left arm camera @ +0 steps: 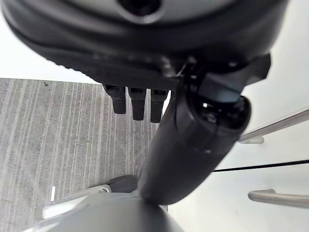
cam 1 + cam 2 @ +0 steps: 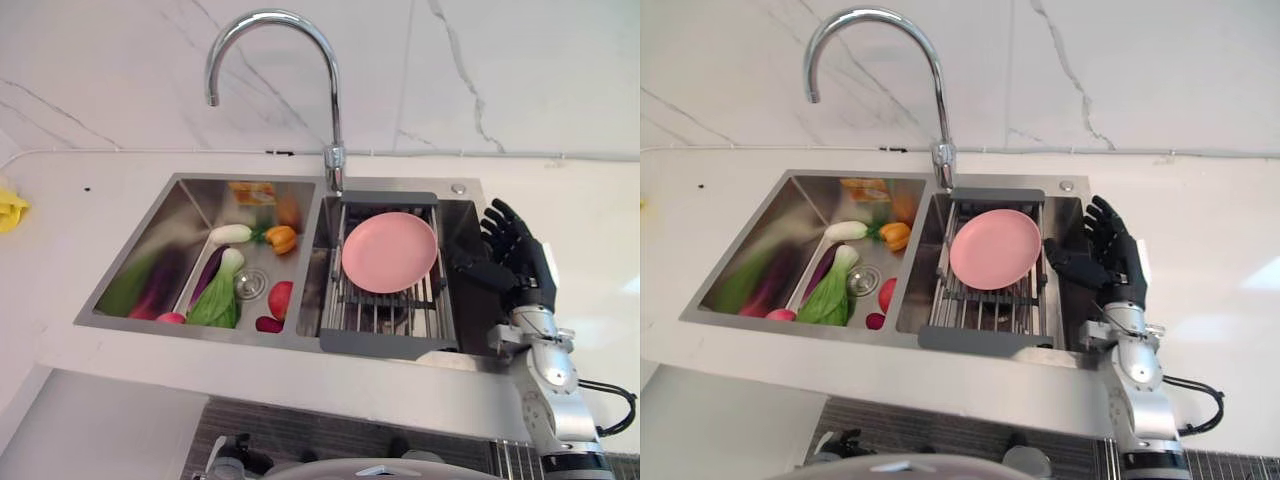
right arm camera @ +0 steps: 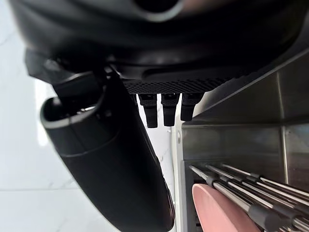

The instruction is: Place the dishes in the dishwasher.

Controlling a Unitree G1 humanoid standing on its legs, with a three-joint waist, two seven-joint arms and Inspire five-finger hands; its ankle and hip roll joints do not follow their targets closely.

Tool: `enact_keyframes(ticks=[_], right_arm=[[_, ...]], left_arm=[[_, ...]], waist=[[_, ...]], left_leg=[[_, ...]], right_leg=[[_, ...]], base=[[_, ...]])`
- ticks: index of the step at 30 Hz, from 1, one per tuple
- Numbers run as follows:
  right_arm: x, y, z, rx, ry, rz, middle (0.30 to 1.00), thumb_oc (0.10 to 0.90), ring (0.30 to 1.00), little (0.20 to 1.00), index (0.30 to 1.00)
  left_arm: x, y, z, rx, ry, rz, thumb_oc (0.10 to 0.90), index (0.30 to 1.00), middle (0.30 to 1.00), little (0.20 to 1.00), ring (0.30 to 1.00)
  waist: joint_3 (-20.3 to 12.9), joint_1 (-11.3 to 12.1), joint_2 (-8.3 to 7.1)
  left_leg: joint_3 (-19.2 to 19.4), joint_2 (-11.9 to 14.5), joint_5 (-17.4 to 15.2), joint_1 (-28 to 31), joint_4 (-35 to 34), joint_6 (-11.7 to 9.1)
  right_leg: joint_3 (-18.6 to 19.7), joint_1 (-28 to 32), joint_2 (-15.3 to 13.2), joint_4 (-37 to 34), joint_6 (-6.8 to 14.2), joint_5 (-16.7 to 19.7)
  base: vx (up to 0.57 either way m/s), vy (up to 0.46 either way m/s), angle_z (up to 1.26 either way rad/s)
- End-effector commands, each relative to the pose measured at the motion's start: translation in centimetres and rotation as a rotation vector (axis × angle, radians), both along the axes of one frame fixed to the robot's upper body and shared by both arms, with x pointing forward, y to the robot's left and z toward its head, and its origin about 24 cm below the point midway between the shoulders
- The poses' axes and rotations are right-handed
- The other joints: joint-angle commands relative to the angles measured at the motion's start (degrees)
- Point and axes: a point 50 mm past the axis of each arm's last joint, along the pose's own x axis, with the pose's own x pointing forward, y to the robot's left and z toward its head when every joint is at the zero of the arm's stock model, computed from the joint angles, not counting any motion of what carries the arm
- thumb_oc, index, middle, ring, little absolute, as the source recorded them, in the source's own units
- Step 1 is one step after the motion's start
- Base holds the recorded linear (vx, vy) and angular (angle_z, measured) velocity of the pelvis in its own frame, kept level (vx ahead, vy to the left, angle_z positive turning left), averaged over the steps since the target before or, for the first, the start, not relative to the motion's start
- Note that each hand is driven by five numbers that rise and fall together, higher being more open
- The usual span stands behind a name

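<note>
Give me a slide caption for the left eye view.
Right hand open beside a pink plate resting on the sink rack.

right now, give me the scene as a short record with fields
plate: pink plate lying on the rack
rack: set over the right basin of the sink
left basin: vegetables round the drain
right robot hand: open, beside the rack, apart from the plate
left robot hand: open, above the floor
faucet: behind the sink

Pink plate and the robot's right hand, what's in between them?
Just the drying rack's bars and rim. The pink plate lies on it; the open right hand hovers beside, as the left eye view shows.
</note>
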Motion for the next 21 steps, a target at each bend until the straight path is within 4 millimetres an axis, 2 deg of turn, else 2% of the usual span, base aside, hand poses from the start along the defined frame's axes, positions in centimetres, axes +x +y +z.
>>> enact_keyframes(ticks=[1, 3, 6, 12, 18, 19, 21], right_arm=[[0.1, 0.2, 6.0, -0.181, -0.273, 0.017, 0.900, 0.800, 0.900, 0.900, 0.900], [0.1, 0.2, 6.0, -0.182, -0.272, 0.017, 0.900, 0.800, 0.900, 0.900, 0.900], [-0.3, -0.3, 8.1, -0.367, -0.306, 0.032, 0.900, 0.800, 0.900, 0.900, 0.900], [-0.7, -0.5, 11.7, -0.826, -0.247, 0.215, 0.900, 0.800, 0.900, 0.900, 0.900], [-0.6, 0.6, 12.8, -0.957, -0.211, 0.369, 0.900, 0.800, 0.900, 0.900, 0.900], [-0.2, 1.6, 13.3, -1.064, -0.181, 0.469, 0.900, 0.800, 0.900, 0.900, 0.900], [-0.1, 1.8, 13.5, -1.076, -0.184, 0.490, 0.900, 0.800, 0.900, 0.900, 0.900]], left_arm=[[-0.9, 1.5, 0.0, 0.049, 0.063, -0.081, 0.800, 0.900, 0.900, 0.900, 0.900], [-0.9, 1.5, 0.0, 0.049, 0.064, -0.081, 0.800, 0.900, 0.900, 0.900, 0.900], [-1.5, 2.0, 0.0, 0.059, 0.091, -0.092, 0.800, 0.900, 0.900, 0.900, 0.900], [-2.5, 2.9, 0.0, 0.045, 0.122, -0.118, 0.800, 0.900, 0.900, 0.900, 0.900], [-2.7, 3.1, 0.0, 0.024, 0.124, -0.121, 0.800, 0.900, 0.900, 0.900, 0.900], [-2.6, 3.3, 0.1, 0.016, 0.114, -0.114, 0.800, 0.900, 0.900, 0.900, 0.900], [-2.7, 3.3, 0.1, 0.012, 0.114, -0.110, 0.800, 0.900, 0.900, 0.900, 0.900]], waist=[[-1.10, 0.34, -4.78], [-1.06, 0.37, -4.76], [-1.32, 0.39, -4.99], [-1.55, 0.38, -5.36], [-1.76, 0.46, -5.42], [-1.88, 0.60, -5.55], [-1.93, 0.61, -5.59]], left_leg=[[-1.55, 3.08, 0.32, -0.96, -0.23, -2.95], [-1.53, 3.09, 0.30, -0.91, -0.23, -2.95], [-1.36, 2.99, -0.18, -0.34, -0.23, -2.87], [-0.87, 2.84, -0.69, 0.18, -0.23, -2.94], [-0.64, 2.83, -0.98, 0.41, -0.23, -2.98], [-0.51, 2.79, -1.10, 0.48, -0.23, -2.95], [-0.50, 2.72, -1.19, 0.57, -0.23, -2.93]], right_leg=[[7.77, 5.23, -3.30, -5.40, 5.24, -1.22], [7.79, 5.28, -3.29, -5.42, 5.24, -1.21], [7.52, 5.91, -3.34, -5.66, 5.43, -1.29], [7.81, 6.07, -3.63, -6.06, 5.92, -0.95], [7.93, 6.18, -3.84, -6.29, 6.20, -0.73], [8.04, 6.19, -4.07, -6.35, 6.34, -0.63], [8.04, 6.27, -4.12, -6.41, 6.36, -0.57]], base=[[0.00, 0.000, 0.00], [0.00, 0.011, -0.02], [0.01, 0.036, -0.02], [0.00, 0.026, -0.03], [-0.01, 0.019, -0.03], [-0.01, 0.032, -0.02], [-0.01, 0.032, -0.03]])
